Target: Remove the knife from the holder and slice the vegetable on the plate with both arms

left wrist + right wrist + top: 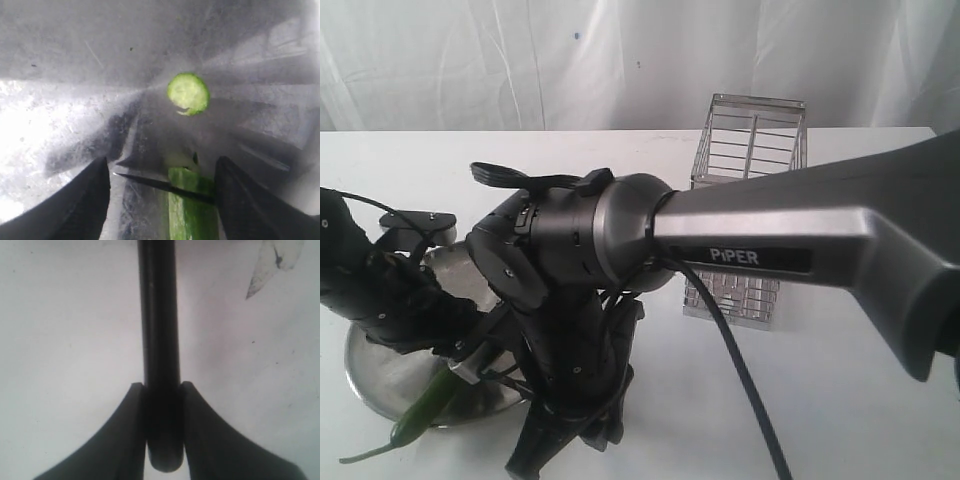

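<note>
Right jaws (161, 432): clenched on the knife handle (159, 340), one curved matte black finger (120, 440) pressed to each side; round handle butt poking out just behind the pads.
Knife handle: smooth, dark, rod-shaped, running straight out ahead of the right jaws over pale counter (65, 330).
Left jaws (160, 190): two black wedge-shaped fingers (80, 200) standing apart, the vegetable (192, 210) lying between them nearer the one finger; contact with the skin too hidden to judge, so grip cannot be told.
Knife blade (160, 184): thin, dark, tapering to a point, lying crosswise between the left jaws and touching the cut end of the vegetable.
Vegetable: slender, glossy green skin, paler flesh at the cut face; in the exterior view stretched over the plate's near rim with its thin stem trailing onto the counter (420, 412).
Slice (188, 93): round disc, pale green face with darker rind, lying flat ahead of the left jaws, apart from the blade.
Plate (375, 375): round, shallow, scuffed reflective steel, under the left jaws.
Arms: right arm (800, 250) grey, smooth, lettered "PiPER", with a black jointed wrist; left arm (380, 290) black and cabled.
Holder (745, 200): tall wire basket of shiny steel bars, well beyond the jaws on the white counter.
</note>
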Robot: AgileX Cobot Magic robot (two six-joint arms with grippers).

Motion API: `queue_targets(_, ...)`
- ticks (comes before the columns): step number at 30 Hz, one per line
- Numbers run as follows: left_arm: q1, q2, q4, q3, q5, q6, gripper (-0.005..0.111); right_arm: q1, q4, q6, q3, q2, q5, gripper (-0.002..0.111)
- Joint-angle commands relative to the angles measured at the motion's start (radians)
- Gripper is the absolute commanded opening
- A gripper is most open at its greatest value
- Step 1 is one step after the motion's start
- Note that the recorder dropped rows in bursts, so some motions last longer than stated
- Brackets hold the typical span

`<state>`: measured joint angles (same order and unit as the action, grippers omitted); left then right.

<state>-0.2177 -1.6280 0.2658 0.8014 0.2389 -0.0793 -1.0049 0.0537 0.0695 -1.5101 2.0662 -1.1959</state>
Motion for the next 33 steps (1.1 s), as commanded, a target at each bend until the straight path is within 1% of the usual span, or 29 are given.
queue_targets(1,-0.003,0.053,-0.044,-0.008,0.058,-0.004,0.063,-0.001,0.012,0.007,0.008,-0.006,-0.025,0.0)
queue_targets(15,-0.007,0.051,0.004,-0.011,0.063,-0.007,0.063,-0.001,0.014,0.007,0.008,-0.006,-0.025,0.0)
queue_targets(23,-0.065,0.037,0.004,-0.011,0.043,-0.03,0.063,-0.001,0.016,0.007,0.008,-0.006,-0.025,0.0)
queue_targets(33,-0.065,0.012,0.02,-0.011,0.042,-0.03,0.063,-0.001,0.027,0.007,0.008,-0.006,-0.025,0.0)
